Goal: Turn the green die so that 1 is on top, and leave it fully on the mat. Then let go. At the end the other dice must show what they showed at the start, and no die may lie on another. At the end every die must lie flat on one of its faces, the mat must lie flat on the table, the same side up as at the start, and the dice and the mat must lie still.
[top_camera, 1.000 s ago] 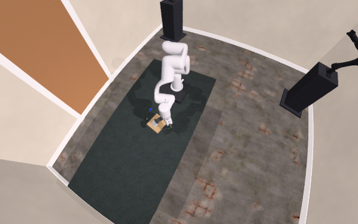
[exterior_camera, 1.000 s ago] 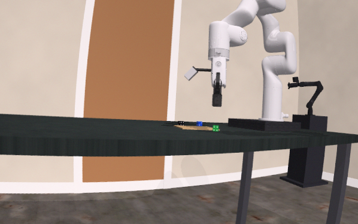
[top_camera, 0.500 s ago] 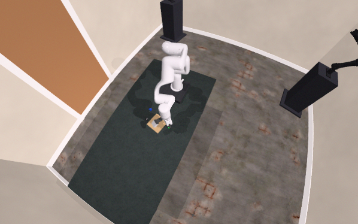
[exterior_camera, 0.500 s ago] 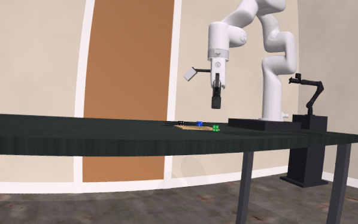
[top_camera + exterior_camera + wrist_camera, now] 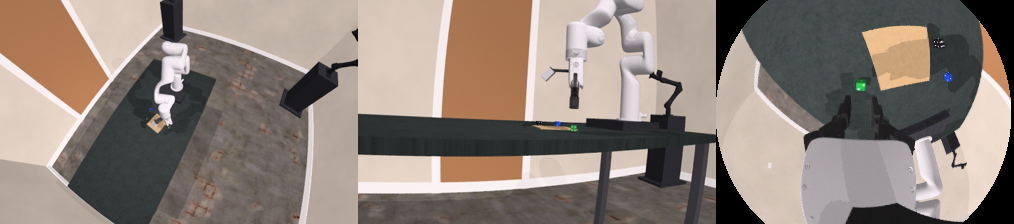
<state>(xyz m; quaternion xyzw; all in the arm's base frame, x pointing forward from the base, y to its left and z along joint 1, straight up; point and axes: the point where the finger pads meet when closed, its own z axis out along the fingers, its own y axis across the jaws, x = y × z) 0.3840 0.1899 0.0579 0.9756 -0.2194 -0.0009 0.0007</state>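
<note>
The small green die [image 5: 573,128] with white pips rests on the dark table [image 5: 448,132] just beside the near corner of the thin tan square mat [image 5: 551,127]; whether it touches or overlaps the mat's edge cannot be told. The white arm's dark two-fingered gripper [image 5: 574,102] hangs well above it, fingers partly drawn together with nothing between them.

The step in hand is judged to be the approach for a first grasp. To do it well, the gripper should come straight down with the die centred between its fingers and its faces square to the pads, so that closing does not spin it or push it away. Since the die appears to sit at or off the mat's edge, the later release must place it wholly on the tan surface, clear of the small blue die [image 5: 557,123] and the small black die [image 5: 539,123].

The exterior view shows the height gap between gripper and die, and the side pips of the green die. The wrist view shows the green die [image 5: 860,86] just ahead of the fingertips and beside the mat [image 5: 898,56], an alignment the side view hides. The top view shows the layout only coarsely.
</note>
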